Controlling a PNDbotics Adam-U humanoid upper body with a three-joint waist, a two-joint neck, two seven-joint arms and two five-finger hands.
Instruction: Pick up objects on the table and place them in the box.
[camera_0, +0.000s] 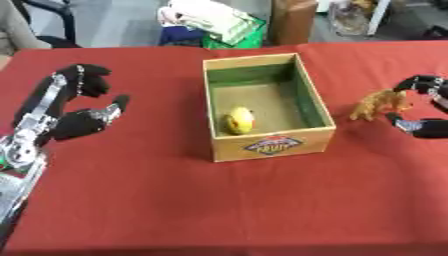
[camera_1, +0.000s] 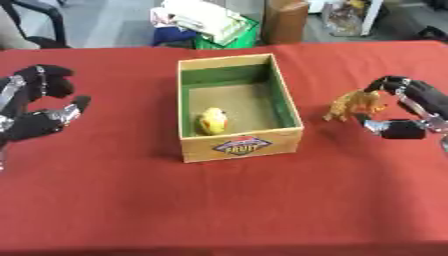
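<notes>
The right hand (camera_0: 426, 107) is cut off by the right edge of the left eye view, so only its curled fingers and thumb show there. The small tan animal figure (camera_1: 354, 105) is too blurred to tell its kind, or whether the fingers touch it. The yellow object (camera_0: 239, 120) in the box (camera_0: 302, 102) is likewise too soft to identify.

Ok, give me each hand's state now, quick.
Left hand: open, holding nothing.
Right hand: fingers curled around the brown toy animal; contact cannot be told.
</notes>
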